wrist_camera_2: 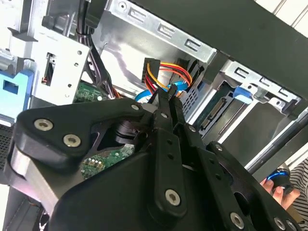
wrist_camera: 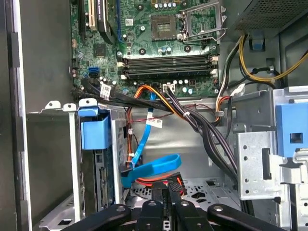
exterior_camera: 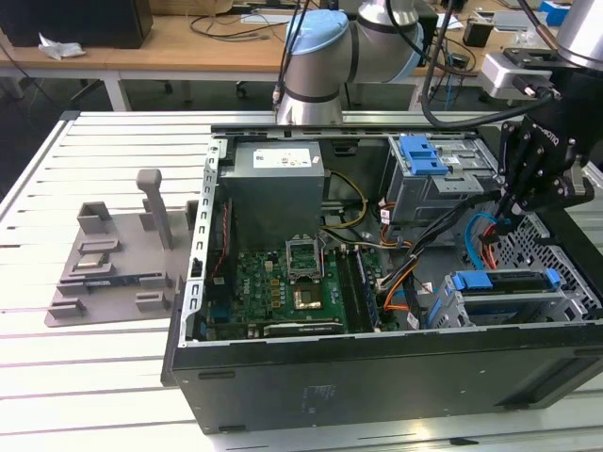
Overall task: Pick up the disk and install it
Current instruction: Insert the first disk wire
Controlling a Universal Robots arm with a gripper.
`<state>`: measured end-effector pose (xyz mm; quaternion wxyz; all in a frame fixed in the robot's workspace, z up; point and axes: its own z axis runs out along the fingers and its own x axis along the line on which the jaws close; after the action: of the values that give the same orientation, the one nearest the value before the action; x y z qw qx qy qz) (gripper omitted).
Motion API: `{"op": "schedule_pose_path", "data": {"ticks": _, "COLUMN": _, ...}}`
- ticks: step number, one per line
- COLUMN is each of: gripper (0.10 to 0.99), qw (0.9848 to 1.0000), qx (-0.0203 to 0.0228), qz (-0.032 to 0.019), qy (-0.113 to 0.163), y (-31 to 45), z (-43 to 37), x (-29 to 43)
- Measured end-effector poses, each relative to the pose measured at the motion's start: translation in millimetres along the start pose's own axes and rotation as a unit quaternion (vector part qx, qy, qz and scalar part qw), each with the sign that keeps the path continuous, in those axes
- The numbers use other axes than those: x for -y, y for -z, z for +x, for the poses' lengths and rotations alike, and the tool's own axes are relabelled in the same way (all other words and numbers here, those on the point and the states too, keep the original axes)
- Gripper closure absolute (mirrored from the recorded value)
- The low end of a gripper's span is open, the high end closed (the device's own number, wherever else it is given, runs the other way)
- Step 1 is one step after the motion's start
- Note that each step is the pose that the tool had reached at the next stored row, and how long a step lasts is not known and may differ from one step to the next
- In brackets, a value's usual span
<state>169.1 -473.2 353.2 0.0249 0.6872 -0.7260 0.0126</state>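
Blue-railed disk [exterior_camera: 504, 282] seated in drive cage [exterior_camera: 575, 306]

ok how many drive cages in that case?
2. The upper drive cage sits on the exterior view's right, under a blue latch. The lower drive cage is below it, by the case wall. The arm may hide more.

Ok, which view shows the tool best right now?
The second wrist view: the tool is seen along its length, fingertips closed on a cable. The first wrist view shows its tips over the blue cable. The exterior view shows it as a dark shape above the drive cage.
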Motion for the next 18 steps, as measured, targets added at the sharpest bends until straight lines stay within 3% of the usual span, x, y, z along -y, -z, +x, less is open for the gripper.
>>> {"op": "schedule_pose_path", "data": {"ticks": 5, "gripper": 0.922, "qw": 1.0, "qx": -0.0001, "qz": 0.0, "qy": 0.0, "y": -0.8, "z": 12.9, "x": -5.0}}
{"op": "schedule_pose_path", "data": {"ticks": 10, "gripper": 0.922, "qw": 1.0, "qx": -0.0001, "qz": 0.0, "qy": 0.0, "y": -2.6, "z": 33.4, "x": -3.2}}
{"op": "schedule_pose_path", "data": {"ticks": 12, "gripper": 0.922, "qw": 1.0, "qx": 0.0, "qz": -0.0002, "qy": 0.001, "y": -3.2, "z": 36.2, "x": 0.9}}
{"op": "schedule_pose_path", "data": {"ticks": 18, "gripper": 0.922, "qw": 1.0, "qx": -0.0001, "qz": 0.0, "qy": 0.005, "y": -5.1, "z": 50.6, "x": 2.9}}
